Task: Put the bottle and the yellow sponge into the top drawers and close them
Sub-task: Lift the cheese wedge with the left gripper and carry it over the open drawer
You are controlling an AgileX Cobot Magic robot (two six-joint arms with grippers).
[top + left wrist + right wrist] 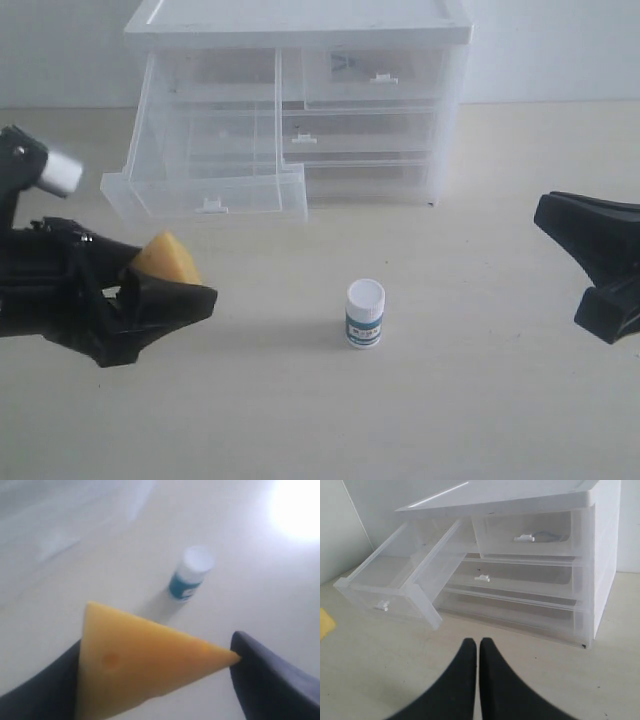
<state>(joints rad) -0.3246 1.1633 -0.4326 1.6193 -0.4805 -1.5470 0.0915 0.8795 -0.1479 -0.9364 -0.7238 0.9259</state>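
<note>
My left gripper (165, 285) is shut on the yellow sponge (165, 259), a cheese-like wedge, held at the left of the exterior view, below the pulled-out drawer. In the left wrist view the yellow sponge (135, 662) spans between the two dark fingers (270, 677). The bottle (365, 314), white cap and teal label, stands upright on the table in the middle; the left wrist view shows the bottle (191, 574) beyond the sponge. The left top drawer (205, 185) is pulled far out and tilted down. The right top drawer (375, 75) is closed. My right gripper (479, 647) is shut and empty, at the right, facing the cabinet.
The white-topped cabinet (300, 22) stands at the back centre with two full-width translucent drawers (365, 135) below the top ones. The pale table (460, 400) spreads in front. A white wall lies behind the cabinet.
</note>
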